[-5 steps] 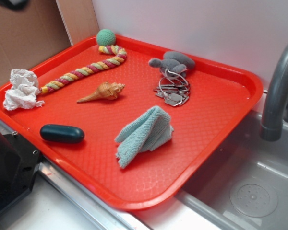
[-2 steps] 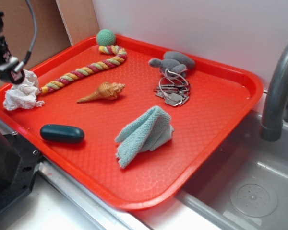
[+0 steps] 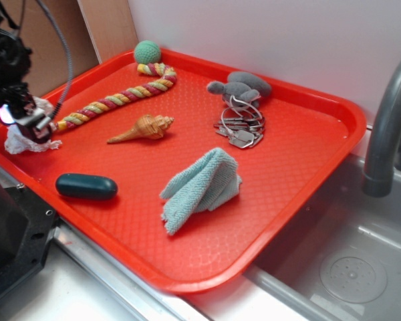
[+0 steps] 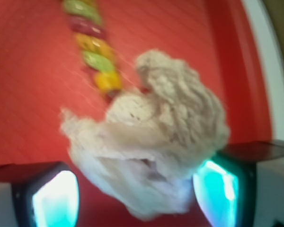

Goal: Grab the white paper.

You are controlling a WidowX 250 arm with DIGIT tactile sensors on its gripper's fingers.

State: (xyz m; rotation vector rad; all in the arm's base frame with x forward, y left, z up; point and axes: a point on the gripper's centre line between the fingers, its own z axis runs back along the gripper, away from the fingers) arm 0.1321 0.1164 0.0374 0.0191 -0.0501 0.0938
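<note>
The white paper is a crumpled wad at the left corner of the red tray. My gripper hangs right over it and hides most of it in the exterior view. In the wrist view the white paper lies between my two glowing fingertips. The jaws stand open, one on each side of the wad. The right fingertip is at the wad's edge, the left one a little apart from it.
A braided rope toy with a green ball lies just right of the paper in the exterior view, but above and left of it in the wrist view. A shell, a dark green case, a light-blue cloth, keys and a grey toy lie on the tray. A sink and faucet are at the right.
My gripper came in from the upper left and dropped down over the white paper. Nothing else on the tray has moved.
</note>
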